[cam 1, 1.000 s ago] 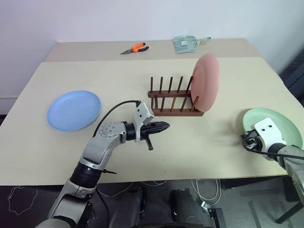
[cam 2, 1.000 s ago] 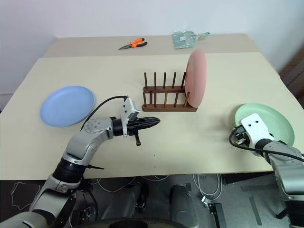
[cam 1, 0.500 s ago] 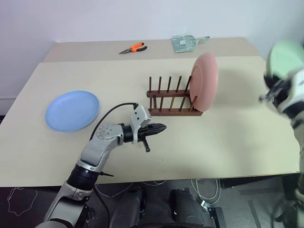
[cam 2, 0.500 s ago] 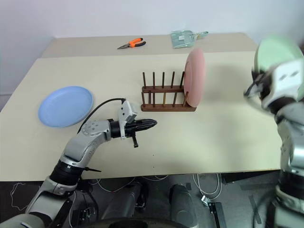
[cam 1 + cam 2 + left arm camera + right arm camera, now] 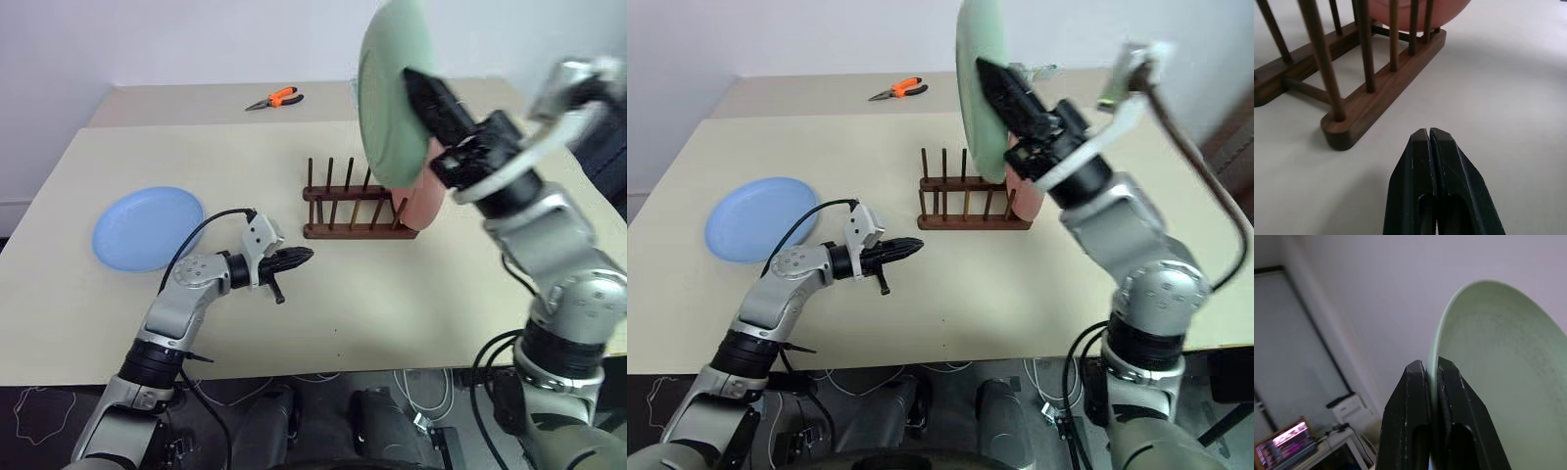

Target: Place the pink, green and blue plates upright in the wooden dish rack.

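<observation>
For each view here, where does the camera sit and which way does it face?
Left and right eye views: on the head, looking down over the table, both arms showing.
Left wrist view: along the shut left gripper toward the dish rack and pink plate.
Right wrist view: along the right gripper clamping the green plate.
Shared: rack, green plate.

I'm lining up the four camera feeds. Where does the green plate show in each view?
Left eye view: green plate top centre, held on edge above the wooden dish rack.
Right eye view: top centre, above the rack.
Left wrist view: not in it.
Right wrist view: right half, rim between the right gripper jaws.
Shared landmark: the rack.
</observation>
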Available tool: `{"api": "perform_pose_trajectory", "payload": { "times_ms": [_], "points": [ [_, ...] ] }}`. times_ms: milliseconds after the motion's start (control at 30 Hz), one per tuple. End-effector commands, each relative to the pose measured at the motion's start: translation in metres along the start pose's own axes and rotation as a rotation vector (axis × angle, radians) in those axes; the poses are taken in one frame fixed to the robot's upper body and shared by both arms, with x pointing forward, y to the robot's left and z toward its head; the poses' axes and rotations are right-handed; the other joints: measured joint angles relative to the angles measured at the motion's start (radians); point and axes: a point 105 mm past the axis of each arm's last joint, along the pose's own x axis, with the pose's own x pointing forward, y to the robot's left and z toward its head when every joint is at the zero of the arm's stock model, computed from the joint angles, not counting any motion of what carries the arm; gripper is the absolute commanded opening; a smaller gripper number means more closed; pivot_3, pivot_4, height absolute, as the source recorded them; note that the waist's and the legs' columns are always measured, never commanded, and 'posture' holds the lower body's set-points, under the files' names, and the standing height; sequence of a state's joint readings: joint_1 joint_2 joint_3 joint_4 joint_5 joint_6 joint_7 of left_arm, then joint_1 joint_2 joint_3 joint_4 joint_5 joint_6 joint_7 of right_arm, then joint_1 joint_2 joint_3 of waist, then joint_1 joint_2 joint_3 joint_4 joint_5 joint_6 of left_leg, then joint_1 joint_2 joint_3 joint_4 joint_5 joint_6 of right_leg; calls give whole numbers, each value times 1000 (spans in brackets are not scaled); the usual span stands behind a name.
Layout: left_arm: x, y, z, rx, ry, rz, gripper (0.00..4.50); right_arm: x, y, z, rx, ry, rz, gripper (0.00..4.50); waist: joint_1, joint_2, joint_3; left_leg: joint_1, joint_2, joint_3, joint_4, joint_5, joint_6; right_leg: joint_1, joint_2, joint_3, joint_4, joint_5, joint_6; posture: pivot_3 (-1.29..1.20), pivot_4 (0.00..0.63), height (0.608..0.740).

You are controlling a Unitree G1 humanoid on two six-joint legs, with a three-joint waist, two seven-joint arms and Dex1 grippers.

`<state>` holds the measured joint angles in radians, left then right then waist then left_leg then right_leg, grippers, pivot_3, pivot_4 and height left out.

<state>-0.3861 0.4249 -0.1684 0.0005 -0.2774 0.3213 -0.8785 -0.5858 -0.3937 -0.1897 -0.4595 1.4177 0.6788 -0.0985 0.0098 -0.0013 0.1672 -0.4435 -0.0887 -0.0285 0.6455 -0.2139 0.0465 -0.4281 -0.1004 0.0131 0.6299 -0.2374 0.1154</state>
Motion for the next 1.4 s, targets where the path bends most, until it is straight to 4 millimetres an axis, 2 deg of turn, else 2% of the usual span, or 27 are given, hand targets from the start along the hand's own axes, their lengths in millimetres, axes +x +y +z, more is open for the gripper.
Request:
{"api": "perform_pose_trajectory", "payload": {
  "times_ms": [33,200,333,400,467,567,600,633,767,800,867,933,1033,1100,1167,1233,1267,1400],
  "points": [
    [-3,0,8,28,-32,9,0,8,-9,-7,17,6,-50,43,1,0,0,0,0,0,0,0,0,0,0,0,0,0,0,0,150,719],
    [-1,-4,8,23,-37,9,0,16,-27,-7,119,-32,-116,43,-2,0,0,0,0,0,0,0,0,1,1,0,0,0,1,0,150,719],
    [-1,-4,7,23,-32,7,0,20,-53,-11,194,-36,-226,43,-6,0,0,0,0,0,-1,0,0,0,1,0,1,1,1,0,150,719],
    [-1,-4,7,25,-31,8,0,20,-59,-10,188,-41,-243,724,-7,0,0,0,0,0,-1,0,0,0,2,0,1,1,1,0,150,719],
    [-2,-4,7,14,-31,5,0,22,-58,-4,104,-43,-240,1484,-6,1,0,0,0,0,-1,0,-1,0,2,0,1,1,2,0,150,719],
    [-3,-3,9,-8,-44,4,909,25,-51,0,-55,-22,-210,3107,-7,1,1,0,0,0,-2,0,-1,0,2,0,1,2,2,0,150,719],
    [-4,-2,10,-21,-50,11,1270,26,-46,3,-137,-16,-187,3476,-7,1,1,0,0,0,-2,0,-1,0,2,0,1,2,2,0,150,719],
    [-4,-1,11,-27,-52,15,1897,28,-40,6,-212,-6,-160,3526,-7,1,1,0,0,0,-2,0,-1,0,2,0,1,1,2,0,150,719],
    [-10,9,16,-25,-69,69,3915,30,-20,14,-461,22,-59,3526,-6,1,1,0,0,0,-2,0,-1,-1,2,0,1,1,2,0,150,719],
    [-17,23,23,-30,-107,151,4343,30,-10,17,-612,46,-12,3526,-6,2,1,0,0,0,-2,0,-1,-1,2,0,1,1,2,0,150,719],
    [-30,46,31,-60,-163,277,4343,29,0,19,-792,71,48,3526,-4,2,1,-1,0,0,-2,0,-1,-1,2,0,1,1,2,0,150,719],
    [-52,77,40,-60,-212,479,4343,26,8,10,-915,136,134,3526,-2,2,1,-1,0,0,-1,0,-1,-2,2,0,0,1,2,0,150,719],
    [-104,131,38,-72,-174,910,4406,21,20,-16,-1004,243,273,4367,-4,1,1,0,1,0,-1,0,-1,0,2,-1,1,2,3,0,150,719],
    [-138,150,40,-38,-137,1143,4406,18,24,-30,-1018,288,331,4469,-7,0,1,0,0,0,-1,0,-1,0,2,0,1,2,4,0,150,719],
    [-187,166,28,-99,-57,1436,4406,19,21,-42,-1044,314,343,4469,-3,0,1,0,0,0,-1,0,-1,-1,2,0,1,3,4,0,150,719],
    [-229,168,12,-215,-13,1659,4406,20,14,-53,-1070,341,344,4469,-1,-2,1,0,0,0,-1,0,-1,-1,3,-1,1,3,4,0,150,719],
    [-239,165,7,-259,-3,1707,4406,20,12,-58,-1075,351,348,4469,-1,-2,1,0,0,0,-1,0,-1,-1,3,-1,1,3,5,0,150,719],
    [-242,148,-10,-440,-17,1696,4406,21,10,-72,-1058,377,383,4469,6,-4,1,0,-1,0,0,0,-3,-3,2,-2,1,4,6,0,150,719]
  ]
}}
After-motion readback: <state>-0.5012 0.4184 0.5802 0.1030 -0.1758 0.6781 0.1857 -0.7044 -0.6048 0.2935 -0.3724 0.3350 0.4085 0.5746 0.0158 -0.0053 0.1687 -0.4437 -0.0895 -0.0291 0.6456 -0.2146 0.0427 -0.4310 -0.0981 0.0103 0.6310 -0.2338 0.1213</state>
